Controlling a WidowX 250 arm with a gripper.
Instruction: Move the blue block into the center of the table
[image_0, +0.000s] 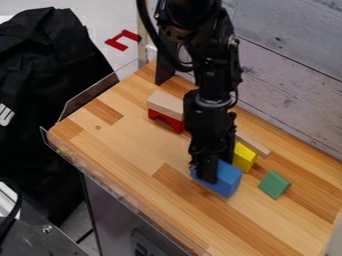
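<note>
The black gripper (207, 172) hangs down over the table's middle right, its lower end right at the blue block (228, 179). It covers part of the block's left side. The blue block rests on the wooden table (133, 145), and its right part and front show beside the gripper. Whether the block is held cannot be made out.
Behind the blue block stands a yellow block (244, 157), with a thin wooden piece (254, 143) beyond it. To the right lies a green block (274, 184). Farther back left, a wooden block (164, 103) sits on a red arch (165, 120). A clear rim (120, 187) edges the table.
</note>
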